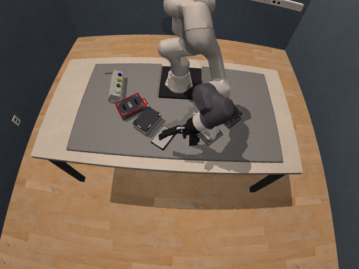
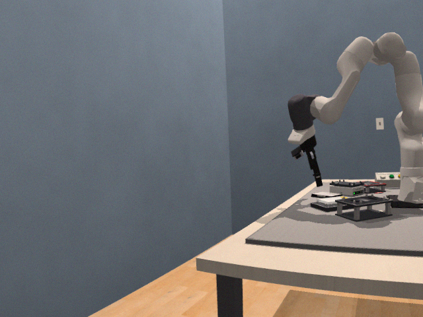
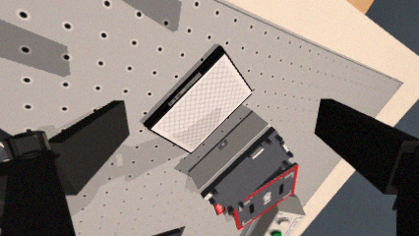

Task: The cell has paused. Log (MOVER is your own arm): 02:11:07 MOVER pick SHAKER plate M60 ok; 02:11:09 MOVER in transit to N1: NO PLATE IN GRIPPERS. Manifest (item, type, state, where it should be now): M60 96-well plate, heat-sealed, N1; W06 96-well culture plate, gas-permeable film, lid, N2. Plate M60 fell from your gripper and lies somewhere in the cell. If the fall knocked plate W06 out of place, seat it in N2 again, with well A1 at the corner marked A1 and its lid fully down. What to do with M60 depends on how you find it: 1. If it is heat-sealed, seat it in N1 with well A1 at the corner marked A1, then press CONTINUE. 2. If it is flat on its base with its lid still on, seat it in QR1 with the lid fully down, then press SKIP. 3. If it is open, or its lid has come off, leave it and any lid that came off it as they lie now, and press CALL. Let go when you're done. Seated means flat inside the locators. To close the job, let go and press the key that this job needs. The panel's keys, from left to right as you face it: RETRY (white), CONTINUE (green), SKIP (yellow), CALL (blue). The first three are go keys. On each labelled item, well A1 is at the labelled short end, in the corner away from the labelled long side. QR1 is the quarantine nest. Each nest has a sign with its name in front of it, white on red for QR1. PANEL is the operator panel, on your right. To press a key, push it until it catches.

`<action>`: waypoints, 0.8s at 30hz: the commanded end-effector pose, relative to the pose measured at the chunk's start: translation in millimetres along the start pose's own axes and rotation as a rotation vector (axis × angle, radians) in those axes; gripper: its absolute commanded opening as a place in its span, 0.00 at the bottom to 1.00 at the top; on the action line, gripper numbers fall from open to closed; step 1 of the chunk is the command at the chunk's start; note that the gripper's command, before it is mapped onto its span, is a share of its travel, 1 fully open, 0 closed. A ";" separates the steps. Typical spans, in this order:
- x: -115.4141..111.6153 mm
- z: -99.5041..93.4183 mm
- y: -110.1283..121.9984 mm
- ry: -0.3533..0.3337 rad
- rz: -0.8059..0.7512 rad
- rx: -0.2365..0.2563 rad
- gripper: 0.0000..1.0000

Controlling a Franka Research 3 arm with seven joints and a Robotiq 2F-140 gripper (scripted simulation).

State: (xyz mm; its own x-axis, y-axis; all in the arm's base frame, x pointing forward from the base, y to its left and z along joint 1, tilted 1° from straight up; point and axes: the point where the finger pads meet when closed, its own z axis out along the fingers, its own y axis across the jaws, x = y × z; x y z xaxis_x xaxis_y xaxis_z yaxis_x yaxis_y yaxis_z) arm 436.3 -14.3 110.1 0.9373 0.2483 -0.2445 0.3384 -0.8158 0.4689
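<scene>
You see the open black two-finger gripper (image 1: 175, 138) (image 2: 318, 185) (image 3: 221, 117) above a white-topped, black-sided rectangular plate (image 2: 326, 195) (image 3: 204, 102), centre of wrist view, on grey perforated board (image 1: 115, 142) (image 2: 293, 235) (image 3: 162, 197).

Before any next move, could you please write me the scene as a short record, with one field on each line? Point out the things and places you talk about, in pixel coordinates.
gripper: open (image 1: 176, 140) (image 3: 221, 118), above the mat, nothing between its fingers
white-topped plate: flat on the grey perforated mat (image 1: 95, 130) (image 2: 307, 232) (image 3: 162, 197), in no nest; label on a long side
grey box with black top: beside that plate (image 1: 164, 138) (image 2: 326, 195) (image 3: 202, 105)
QR1 nest: red-edged (image 1: 123, 116) (image 3: 237, 218), bare, between the box and the operator panel
operator panel: white, green, yellow and blue keys (image 1: 111, 97) (image 2: 387, 182) (image 3: 295, 208)
clear-lidded plate: partly hidden by the arm
</scene>
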 end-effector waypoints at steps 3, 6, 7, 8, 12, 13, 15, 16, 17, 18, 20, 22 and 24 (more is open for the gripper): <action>0.0 -0.1 0.0 0.000 0.000 0.000 1.00; 0.0 -0.1 0.0 0.000 0.000 0.000 1.00; 0.0 -0.1 0.0 0.000 0.000 0.000 1.00; 0.0 -0.1 0.0 0.000 0.000 0.000 1.00; 0.0 -0.1 0.0 0.000 0.000 0.000 1.00; 0.0 -0.1 0.0 0.000 0.000 0.000 1.00; 0.0 -0.1 0.0 0.000 0.000 0.000 1.00; 0.0 -0.1 0.0 0.000 0.000 0.000 1.00; 0.0 -0.1 0.0 0.000 0.000 0.000 1.00; -0.1 -0.6 0.3 0.000 0.000 0.000 1.00; -2.1 -9.0 5.2 0.000 0.000 -0.001 1.00; -7.0 -25.6 14.5 0.000 0.001 -0.001 1.00; -11.6 -39.1 21.6 0.000 0.000 0.000 1.00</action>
State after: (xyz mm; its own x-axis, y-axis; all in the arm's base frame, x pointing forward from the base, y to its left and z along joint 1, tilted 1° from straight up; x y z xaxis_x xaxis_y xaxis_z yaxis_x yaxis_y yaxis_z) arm 439.9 -13.6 134.9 0.9448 0.2383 -0.2251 0.3198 -0.8209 0.4731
